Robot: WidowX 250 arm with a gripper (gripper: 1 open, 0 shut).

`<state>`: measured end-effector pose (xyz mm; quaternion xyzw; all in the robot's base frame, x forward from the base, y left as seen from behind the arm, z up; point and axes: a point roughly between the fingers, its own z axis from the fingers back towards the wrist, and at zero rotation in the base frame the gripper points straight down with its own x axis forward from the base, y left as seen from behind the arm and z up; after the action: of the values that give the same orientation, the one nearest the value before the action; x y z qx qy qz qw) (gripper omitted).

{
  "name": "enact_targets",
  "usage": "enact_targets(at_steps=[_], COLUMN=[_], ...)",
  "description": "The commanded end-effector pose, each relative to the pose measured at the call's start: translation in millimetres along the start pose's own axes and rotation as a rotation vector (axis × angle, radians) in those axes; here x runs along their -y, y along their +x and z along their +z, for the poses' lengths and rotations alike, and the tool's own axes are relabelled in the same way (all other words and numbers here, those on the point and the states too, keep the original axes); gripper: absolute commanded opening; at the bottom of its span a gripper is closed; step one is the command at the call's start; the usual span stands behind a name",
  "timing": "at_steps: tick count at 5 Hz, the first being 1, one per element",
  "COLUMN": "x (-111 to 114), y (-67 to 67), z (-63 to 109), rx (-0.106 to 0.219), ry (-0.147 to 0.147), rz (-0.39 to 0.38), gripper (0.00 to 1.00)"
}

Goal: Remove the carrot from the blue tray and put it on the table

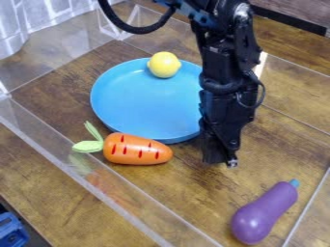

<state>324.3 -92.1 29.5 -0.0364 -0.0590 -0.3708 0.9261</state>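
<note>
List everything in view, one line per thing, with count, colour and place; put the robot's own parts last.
carrot: one, orange with a light green top, lying on the table at the front edge of the blue tray, outside it.
blue tray: one, bright blue, round, centre left of the table.
ball: one, yellow, on the far part of the tray.
eggplant: one, purple, on the table at the front right.
table: one, dark brown wood grain.
clear walls: transparent, along the table's edges.
arm: one, black, coming down from the top over the tray's right edge.
claw: one, black, pointing down at the table right of the carrot, shut, holding nothing.
</note>
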Motion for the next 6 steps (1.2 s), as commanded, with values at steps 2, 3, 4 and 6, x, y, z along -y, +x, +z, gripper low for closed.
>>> enact_targets(at_steps=[2, 3, 4, 6], x=[5.0, 10.0, 10.6, 27.7], y=[24.1, 33.0, 39.0, 37.0], z=[13.9, 4.0, -1.6, 3.5], rx=[0.107, 0.124, 0.121, 0.128], ry=[0.022, 0.016, 0.013, -0.007], rz=[0.057, 0.094, 0.118, 0.181], gripper=[0.00, 0.00, 0.00, 0.00])
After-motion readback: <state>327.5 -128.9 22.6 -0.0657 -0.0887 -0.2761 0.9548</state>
